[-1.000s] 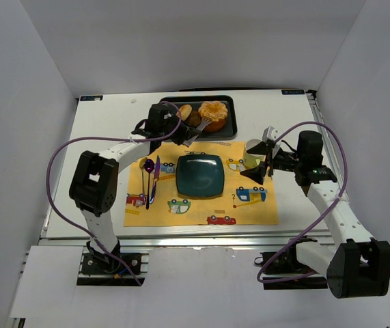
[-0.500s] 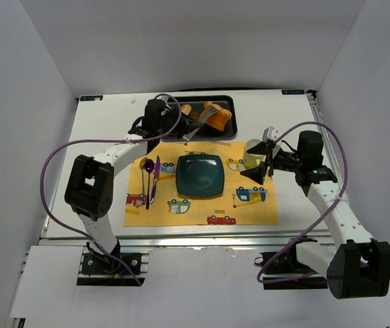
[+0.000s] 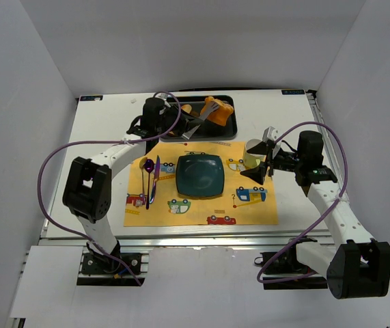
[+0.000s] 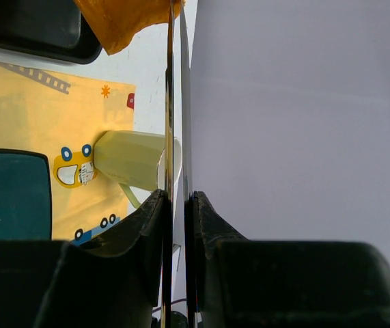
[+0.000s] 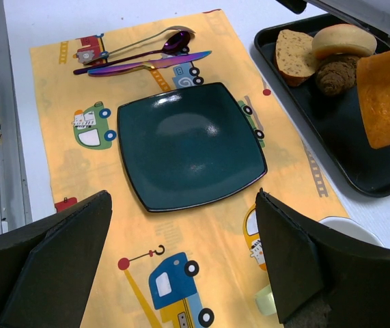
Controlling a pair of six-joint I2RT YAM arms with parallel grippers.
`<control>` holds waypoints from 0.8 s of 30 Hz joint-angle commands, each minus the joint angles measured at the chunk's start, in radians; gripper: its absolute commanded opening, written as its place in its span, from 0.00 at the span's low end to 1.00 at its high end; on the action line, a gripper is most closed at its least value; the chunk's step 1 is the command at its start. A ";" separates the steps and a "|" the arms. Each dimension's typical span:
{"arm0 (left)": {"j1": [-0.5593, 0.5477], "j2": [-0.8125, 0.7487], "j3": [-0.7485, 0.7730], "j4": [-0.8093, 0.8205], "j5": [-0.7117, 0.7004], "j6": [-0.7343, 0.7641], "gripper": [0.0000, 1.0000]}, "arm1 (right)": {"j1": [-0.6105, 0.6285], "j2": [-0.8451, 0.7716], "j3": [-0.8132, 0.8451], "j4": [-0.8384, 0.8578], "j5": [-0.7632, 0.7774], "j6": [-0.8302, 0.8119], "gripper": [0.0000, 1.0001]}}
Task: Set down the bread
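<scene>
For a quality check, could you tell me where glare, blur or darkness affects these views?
Right wrist: soft glare on the teal plate, own fingers dark and blurred. Left wrist: fingers nearly black, the bread in the tongs cut off at the top edge. Top external: even light, soft shadows.

Teal plate [image 3: 199, 175] centred on yellow placemat [image 3: 249, 212]

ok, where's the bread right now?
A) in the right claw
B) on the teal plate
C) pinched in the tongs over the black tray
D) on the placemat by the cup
C: the tongs, held by the left claw, pinch the bread, which is tilted on edge over the tray; the teal plate is bare.
</scene>
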 commanded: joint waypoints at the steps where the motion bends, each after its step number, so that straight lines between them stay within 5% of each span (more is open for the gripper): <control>1: -0.004 -0.103 0.018 0.052 0.027 0.001 0.00 | -0.007 -0.026 0.013 -0.006 -0.021 -0.012 0.89; 24: -0.004 -0.555 -0.310 -0.156 0.105 0.073 0.00 | -0.008 -0.023 0.048 -0.044 -0.026 -0.038 0.89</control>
